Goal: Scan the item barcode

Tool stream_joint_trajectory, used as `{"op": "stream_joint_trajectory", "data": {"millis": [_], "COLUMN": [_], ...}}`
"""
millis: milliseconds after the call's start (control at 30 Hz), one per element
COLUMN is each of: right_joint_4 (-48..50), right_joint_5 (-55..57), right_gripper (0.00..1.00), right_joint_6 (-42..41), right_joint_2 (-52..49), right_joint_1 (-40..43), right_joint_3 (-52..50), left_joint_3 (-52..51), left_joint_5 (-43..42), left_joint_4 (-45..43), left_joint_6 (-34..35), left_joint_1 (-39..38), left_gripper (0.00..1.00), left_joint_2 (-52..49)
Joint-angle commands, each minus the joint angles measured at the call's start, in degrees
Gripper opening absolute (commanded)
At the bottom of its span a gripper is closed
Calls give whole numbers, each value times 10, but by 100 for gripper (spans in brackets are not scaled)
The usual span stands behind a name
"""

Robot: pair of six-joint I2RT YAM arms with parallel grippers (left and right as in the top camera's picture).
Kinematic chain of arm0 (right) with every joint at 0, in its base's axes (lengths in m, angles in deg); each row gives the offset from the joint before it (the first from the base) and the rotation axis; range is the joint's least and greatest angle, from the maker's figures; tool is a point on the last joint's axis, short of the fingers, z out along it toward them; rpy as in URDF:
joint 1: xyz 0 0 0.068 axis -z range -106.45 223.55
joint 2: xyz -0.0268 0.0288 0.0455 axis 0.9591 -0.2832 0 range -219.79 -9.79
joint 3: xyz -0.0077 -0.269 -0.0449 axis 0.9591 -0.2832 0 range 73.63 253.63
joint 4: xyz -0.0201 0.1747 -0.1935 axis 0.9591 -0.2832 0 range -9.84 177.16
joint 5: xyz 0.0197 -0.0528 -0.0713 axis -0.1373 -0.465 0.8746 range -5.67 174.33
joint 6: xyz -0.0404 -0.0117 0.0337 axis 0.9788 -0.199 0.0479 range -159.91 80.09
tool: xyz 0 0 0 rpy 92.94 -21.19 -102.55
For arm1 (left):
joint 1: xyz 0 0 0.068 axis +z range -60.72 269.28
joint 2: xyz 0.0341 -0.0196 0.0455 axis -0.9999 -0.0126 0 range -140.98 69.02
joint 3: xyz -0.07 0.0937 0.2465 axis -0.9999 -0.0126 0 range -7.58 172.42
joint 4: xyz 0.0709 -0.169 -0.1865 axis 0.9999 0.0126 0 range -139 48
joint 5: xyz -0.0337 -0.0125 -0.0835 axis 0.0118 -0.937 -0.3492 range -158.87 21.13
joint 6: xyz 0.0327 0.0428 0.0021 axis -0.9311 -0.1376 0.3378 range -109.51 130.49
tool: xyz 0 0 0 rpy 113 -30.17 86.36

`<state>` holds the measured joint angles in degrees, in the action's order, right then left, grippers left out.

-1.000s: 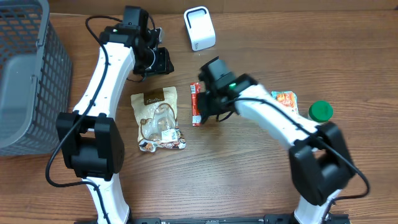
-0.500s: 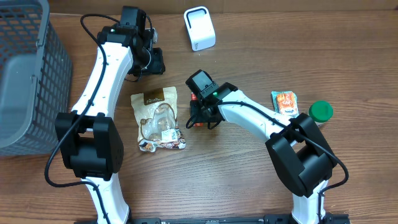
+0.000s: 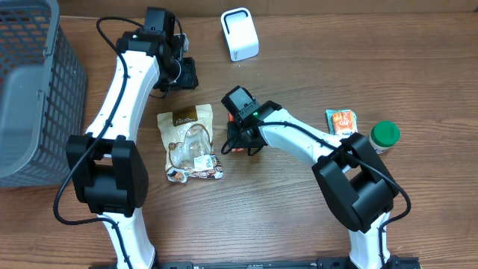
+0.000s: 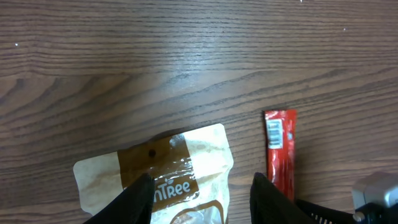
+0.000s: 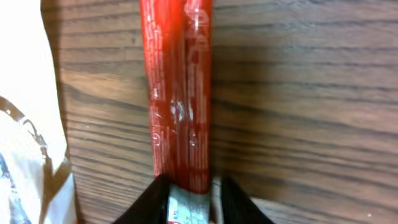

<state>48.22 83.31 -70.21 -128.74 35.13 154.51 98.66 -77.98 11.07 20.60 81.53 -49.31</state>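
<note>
The red stick packet [image 5: 177, 93] lies flat on the surface [image 3: 299, 224], mid-frame overhead, its end flanked by the right hand [image 5: 194, 200]; a firm clamp cannot be told. The left hand [image 4: 202, 198] is held apart, empty. The end should be pinched squarely and the barcode [image 4: 273, 129] turned to the white scanner [image 3: 239, 33]. Nothing is seen in the grey basket [image 3: 63, 75], upper left.

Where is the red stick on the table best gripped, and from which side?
Pinch the red stick across its narrow width, coming straight from above, near the end opposite its barcode. It lies flat and thin, and the barcode then stays uncovered.
</note>
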Motion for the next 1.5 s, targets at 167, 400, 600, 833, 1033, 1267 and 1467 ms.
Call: {"op": "stream_joint_trajectory", "data": {"millis": [167,400,600,833,1033,1267,1467], "right_joint_4": [-7,-20,-21,10,49,49,55], "right_joint_5": [10,4,-100,-366,-437,-456,-456], "right_gripper": [4,4,4,4,4,4,4], "right_joint_6": [10,40,82,143,143,143,143], "right_joint_2": [-12,34,125,175,175,175,175], "right_joint_1": [-5,21,66,107,109,108,116], "right_joint_3": [-3,0,0,0,0,0,0], "left_joint_3": [3,3,3,3,3,3,3], "left_joint_5": [5,-28,-182,-441,-560,-563,-563], "left_joint_4": [-1,11,12,-8,-20,-24,-22], "left_joint_6": [-11,-13,-40,-69,-69,-70,-69], "left_joint_1": [2,3,16,29,29,29,29], "left_gripper": [42,64,65,61,57,25,15], "left_joint_2": [16,16,16,16,16,16,16]}}
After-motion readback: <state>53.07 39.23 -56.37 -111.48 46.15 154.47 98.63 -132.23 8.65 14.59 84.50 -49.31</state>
